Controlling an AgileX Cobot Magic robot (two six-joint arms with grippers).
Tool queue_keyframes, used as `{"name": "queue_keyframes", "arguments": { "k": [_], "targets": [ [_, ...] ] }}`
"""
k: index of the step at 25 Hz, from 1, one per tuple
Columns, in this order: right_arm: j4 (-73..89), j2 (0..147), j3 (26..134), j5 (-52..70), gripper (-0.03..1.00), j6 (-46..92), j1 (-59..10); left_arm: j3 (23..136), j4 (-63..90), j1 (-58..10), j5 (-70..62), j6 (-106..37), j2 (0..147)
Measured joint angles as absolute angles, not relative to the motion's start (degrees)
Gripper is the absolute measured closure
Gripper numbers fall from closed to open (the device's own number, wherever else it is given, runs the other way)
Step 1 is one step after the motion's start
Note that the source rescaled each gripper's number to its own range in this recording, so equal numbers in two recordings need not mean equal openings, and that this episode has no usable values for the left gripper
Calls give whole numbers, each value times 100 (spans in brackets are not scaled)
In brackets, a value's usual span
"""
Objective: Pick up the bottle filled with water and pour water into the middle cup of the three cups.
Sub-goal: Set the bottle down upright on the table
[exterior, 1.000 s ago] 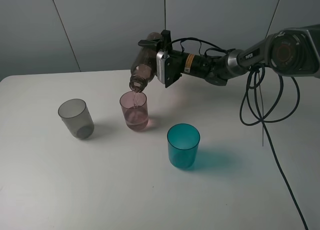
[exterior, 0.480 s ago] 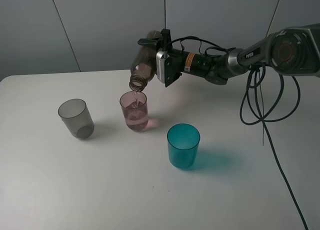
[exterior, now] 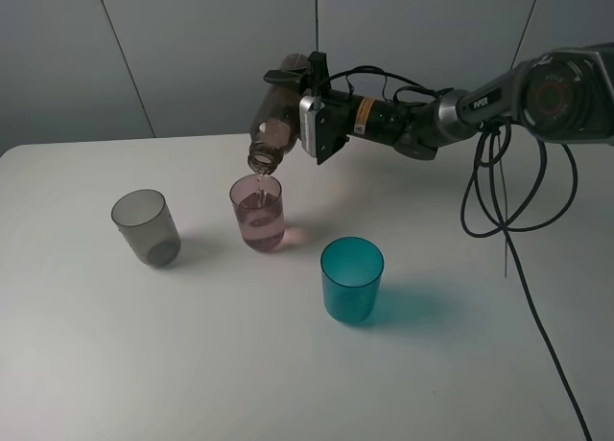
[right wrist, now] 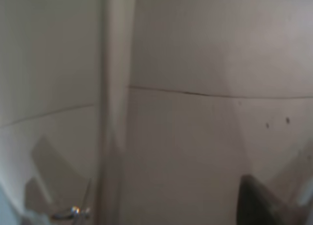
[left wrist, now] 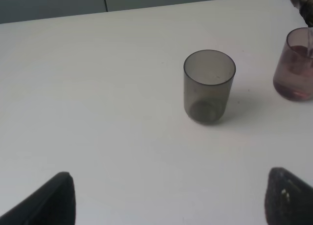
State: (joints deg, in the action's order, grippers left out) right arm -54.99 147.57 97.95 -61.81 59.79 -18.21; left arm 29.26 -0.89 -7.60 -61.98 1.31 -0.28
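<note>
My right gripper (exterior: pixel 293 101) is shut on the smoky-brown bottle (exterior: pixel 271 129), reaching in from the right. The bottle is tilted mouth-down just above the pink middle cup (exterior: pixel 257 214), and a thin stream of water runs into it. The cup holds some water. The grey cup (exterior: pixel 145 227) stands to its left and the teal cup (exterior: pixel 351 279) nearer the front right. In the left wrist view, my left gripper (left wrist: pixel 171 205) is open and empty, low over the table, facing the grey cup (left wrist: pixel 209 85), with the pink cup (left wrist: pixel 295 63) at the edge. The right wrist view is blurred.
The cups stand on a white table (exterior: pixel 432 364) with a grey panelled wall behind. Black cables (exterior: pixel 499 192) hang from the right arm over the table's right side. A dark finger (right wrist: pixel 259 200) shows in the corner of the right wrist view.
The bottle has risen slightly and tipped a little further while pouring. The water in the pink cup has risen. The cups have not moved.
</note>
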Motion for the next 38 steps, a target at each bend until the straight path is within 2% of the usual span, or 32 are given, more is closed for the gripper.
{"name": "queue_keyframes", "arguments": {
  "k": [31,38],
  "targets": [
    [-5511,14706,9795,-6181,97,6039,-1821,2926,-89,-760,-6198,131,-28],
    [-5511,14706,9795,-6181,97,5497,-1821,2926,-89,-760,-6198,131,-28]
  ]
}}
